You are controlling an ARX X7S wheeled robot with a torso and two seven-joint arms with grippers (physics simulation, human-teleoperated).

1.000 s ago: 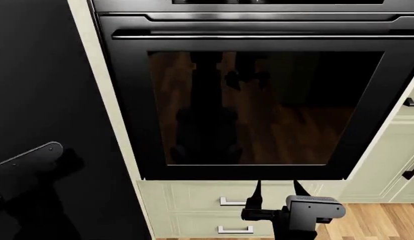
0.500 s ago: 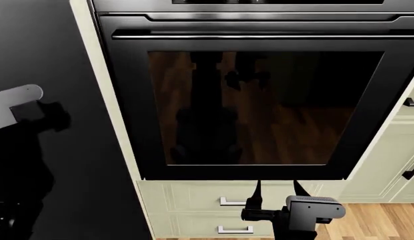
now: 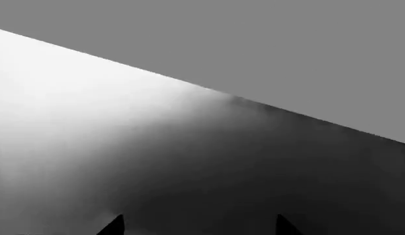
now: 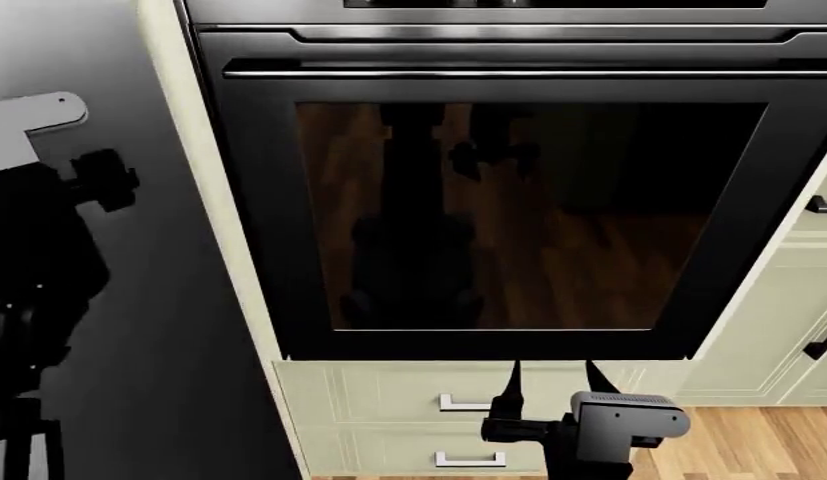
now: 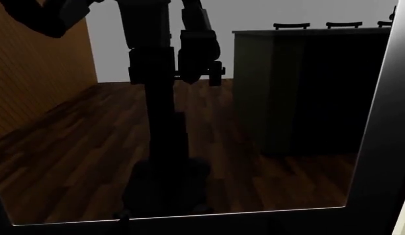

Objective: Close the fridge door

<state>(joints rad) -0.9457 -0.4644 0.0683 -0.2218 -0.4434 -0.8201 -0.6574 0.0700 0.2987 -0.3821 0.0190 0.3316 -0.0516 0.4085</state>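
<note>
The fridge door (image 4: 173, 330) is the glossy dark surface filling the left of the head view; its handle is out of view. My left arm (image 4: 40, 250) stands right in front of it, a silver bracket (image 4: 33, 115) at its top. In the left wrist view the door's face (image 3: 189, 161) fills the frame close up, shading from white to dark, with its edge running diagonally. My left gripper (image 3: 199, 230) is open, two dark fingertips (image 3: 114, 227) wide apart, nothing between them. My right gripper (image 4: 557, 382) is open, low in front of the oven, fingers pointing up.
A black glass-fronted oven door (image 4: 520, 210) with a bar handle (image 4: 520, 72) fills the middle, set in a cream cabinet frame (image 4: 220, 200). Cream drawers (image 4: 386, 420) with silver pulls sit below it, more cabinets (image 4: 800, 300) at right. Wood floor (image 4: 747, 440) shows at lower right.
My left arm has risen along the fridge door, its silver bracket moving from mid-height to high in the head view. The door's face has turned from black to grey. The right arm is still.
</note>
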